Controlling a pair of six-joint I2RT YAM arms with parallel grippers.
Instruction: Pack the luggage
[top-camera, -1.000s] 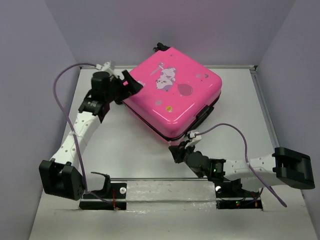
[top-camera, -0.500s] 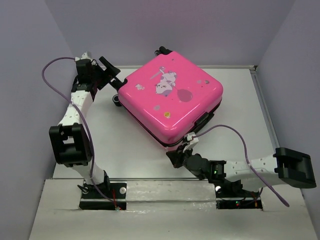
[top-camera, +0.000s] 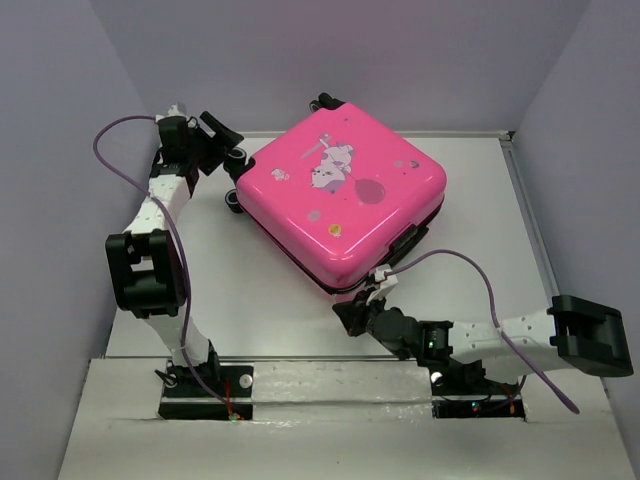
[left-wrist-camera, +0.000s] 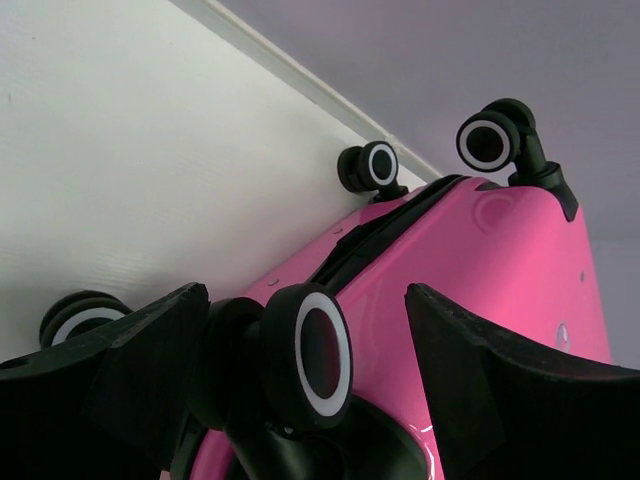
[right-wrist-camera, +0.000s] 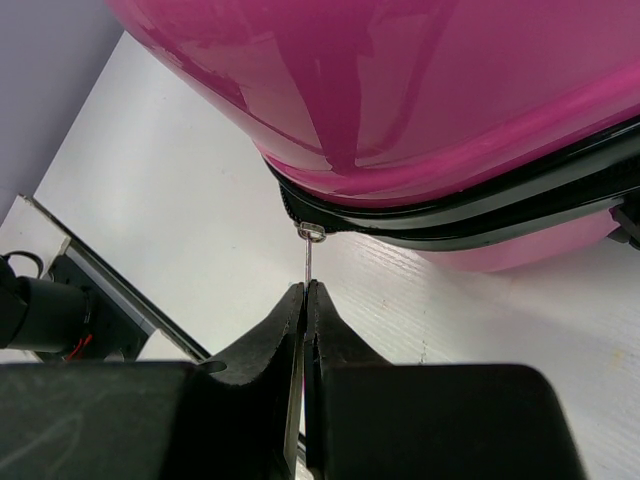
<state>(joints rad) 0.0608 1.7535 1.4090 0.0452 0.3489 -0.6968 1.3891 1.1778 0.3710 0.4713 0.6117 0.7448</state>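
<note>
Luggage (top-camera: 345, 195): lies flat on the table (top-camera: 270, 290), centre to far, lid down and printed face up. It is turned diagonally, so one corner points near, toward the right arm.
Wheel (left-wrist-camera: 310, 355): one of the casters along the far-left edge, which faces the left arm.
Left gripper (top-camera: 228, 148): jaws wide, with fingers (left-wrist-camera: 130, 360) on either side of the wheel and no visible contact. It is probably placed to brace that edge so the shell does not slide under the pull on the zip.
Right gripper (right-wrist-camera: 305, 292): low over the table, just near of the near corner, with its jaws pressed together on the pull tab (right-wrist-camera: 308, 255).
Pull tab: thin metal, running straight from the slider on the black zip seam to the fingertips. Gripping its free end lets the arm steer the slider.
Step (judged): zipping the closed luggage. The contents are hidden.
Next move (judged): draw the tab round the corner curve, keeping the pull along the seam.
Risk (judged): the thin tab slips from the pinch, or the luggage swings on the table.
</note>
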